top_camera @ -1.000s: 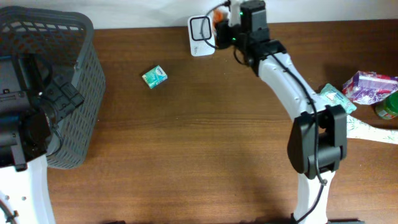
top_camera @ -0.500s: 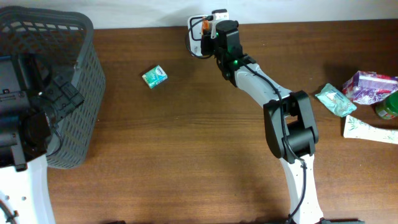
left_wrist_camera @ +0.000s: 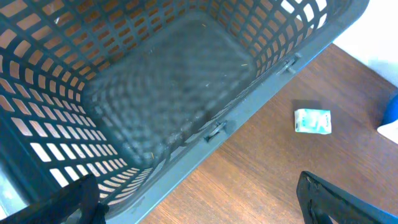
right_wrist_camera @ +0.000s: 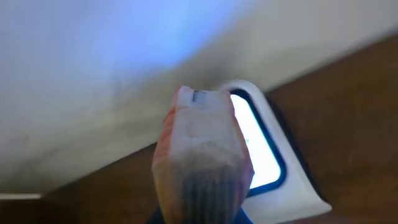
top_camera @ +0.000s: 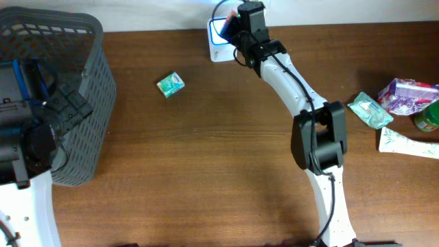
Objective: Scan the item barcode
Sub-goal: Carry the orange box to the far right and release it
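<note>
Since a second ago the right arm (top_camera: pixel 295 82) has folded its elbow in toward the middle of the table (top_camera: pixel 206 178) and carried its wrist left to the scanner (top_camera: pixel 221 53) at the far edge, whose window now glows blue instead of looking dark.

Brown wood fills the overhead view, and the dark mesh basket (top_camera: pixel 89 103) takes up the left end. The left arm (top_camera: pixel 41 144) sits over and beside that basket. Its wrist camera looks down into the basket's grid floor (left_wrist_camera: pixel 186 81), with the left jaws spread wide and their dark fingers (left_wrist_camera: pixel 339 199) showing at the bottom corners of that view.

The right arm stretches diagonally from the near edge up to the scanner. The right jaws are pressed together on a white packet with orange edges (right_wrist_camera: pixel 202 155), pinching it from below and holding it upright. That packet is raised just in front of the scanner's lit window (right_wrist_camera: pixel 258 149); whether it touches the white housing cannot be told.

At the right end lie a purple bag (top_camera: pixel 408 92), a white tube (top_camera: pixel 408 144), a teal pouch (top_camera: pixel 370 110) and a green container (top_camera: pixel 426 118), close together. A small green packet (top_camera: pixel 170 84) lies alone between basket and scanner, also visible past the basket's rim in the left wrist view (left_wrist_camera: pixel 312 121).
</note>
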Controlling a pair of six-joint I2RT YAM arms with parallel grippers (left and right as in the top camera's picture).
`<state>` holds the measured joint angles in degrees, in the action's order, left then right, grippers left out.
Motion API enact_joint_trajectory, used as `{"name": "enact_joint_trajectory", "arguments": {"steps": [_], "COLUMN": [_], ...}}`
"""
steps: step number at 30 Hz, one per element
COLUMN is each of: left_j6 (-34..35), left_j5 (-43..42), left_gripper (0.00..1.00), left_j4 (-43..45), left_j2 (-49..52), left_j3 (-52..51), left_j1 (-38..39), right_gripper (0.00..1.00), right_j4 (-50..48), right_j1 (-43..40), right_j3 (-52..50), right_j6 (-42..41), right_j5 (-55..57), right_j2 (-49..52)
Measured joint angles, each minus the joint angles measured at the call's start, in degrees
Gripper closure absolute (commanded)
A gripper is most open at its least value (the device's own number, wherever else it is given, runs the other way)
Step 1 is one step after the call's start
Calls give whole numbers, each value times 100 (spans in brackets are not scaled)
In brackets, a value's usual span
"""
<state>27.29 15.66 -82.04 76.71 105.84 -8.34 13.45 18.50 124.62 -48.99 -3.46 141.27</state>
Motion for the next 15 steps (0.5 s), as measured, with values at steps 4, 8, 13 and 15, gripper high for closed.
{"name": "enact_joint_trajectory", "arguments": {"steps": [4, 8, 13, 15], "left_j6": [0, 0, 0, 0], "left_j5": [0, 0, 0, 0], "left_gripper": [1, 1, 1, 1], "left_j4": [-2, -2, 0, -4], "left_j2": [0, 0, 0, 2], "left_j3": [0, 0, 0, 0], "left_j1": [0, 0, 0, 0], "right_gripper": [96, 96, 96, 96], "right_j4": [50, 767, 2511, 3477], "right_j1": [-92, -94, -184, -330], "right_j3": [0, 535, 1764, 2188], "right_j6": [-101, 240, 863, 1051], "right_j5": [-118, -162, -199, -219], "right_j2": [282, 282, 280, 262]}}
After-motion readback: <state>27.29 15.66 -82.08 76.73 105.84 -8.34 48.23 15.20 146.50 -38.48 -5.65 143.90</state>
